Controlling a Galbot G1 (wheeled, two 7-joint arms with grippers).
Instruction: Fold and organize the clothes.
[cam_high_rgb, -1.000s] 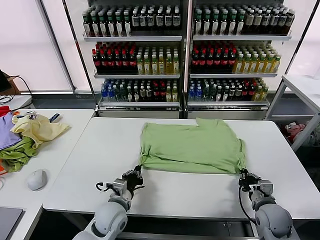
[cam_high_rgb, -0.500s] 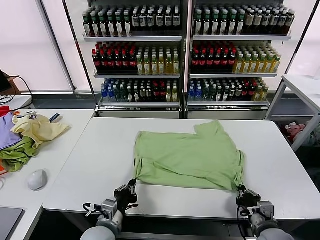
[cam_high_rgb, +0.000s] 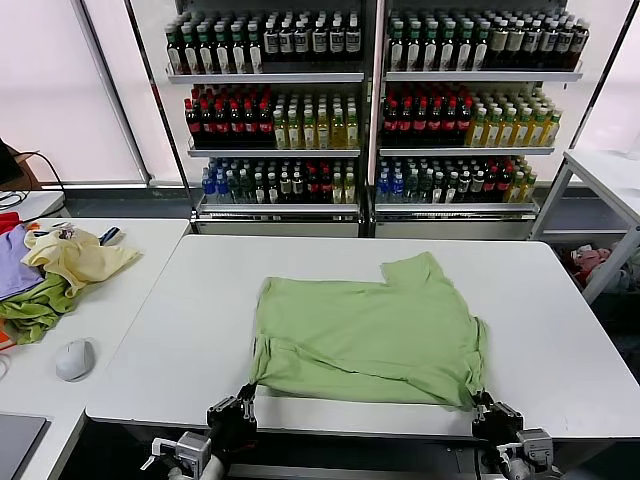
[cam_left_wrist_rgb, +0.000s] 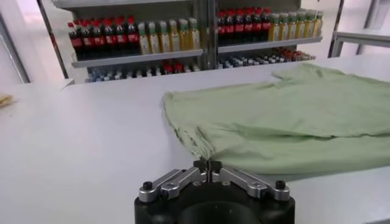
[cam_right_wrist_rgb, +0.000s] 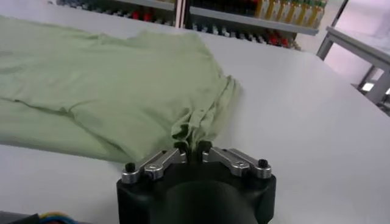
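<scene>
The clothes, a light green short-sleeved shirt (cam_high_rgb: 370, 330), lie spread flat on the white table (cam_high_rgb: 170, 340), their near hem close to the front edge. My left gripper (cam_high_rgb: 238, 405) is at the near left corner of the hem. In the left wrist view its jaws (cam_left_wrist_rgb: 208, 164) are all but together, with a puckered bit of the shirt (cam_left_wrist_rgb: 292, 115) pinched at their tips. My right gripper (cam_high_rgb: 488, 410) is at the near right corner. In the right wrist view (cam_right_wrist_rgb: 192, 148) its fingers stand apart, and a bunched fold of the shirt (cam_right_wrist_rgb: 109, 79) lies loose between them.
A side table on the left holds a heap of yellow, green and purple garments (cam_high_rgb: 50, 275) and a white mouse (cam_high_rgb: 74, 358). Shelves of bottles (cam_high_rgb: 370, 110) stand behind the table. Another white table (cam_high_rgb: 610, 170) is at the far right.
Both grippers have drawn back toward me to near the table's front edge, dragging the shirt nearer. The right gripper's fingers have parted.
</scene>
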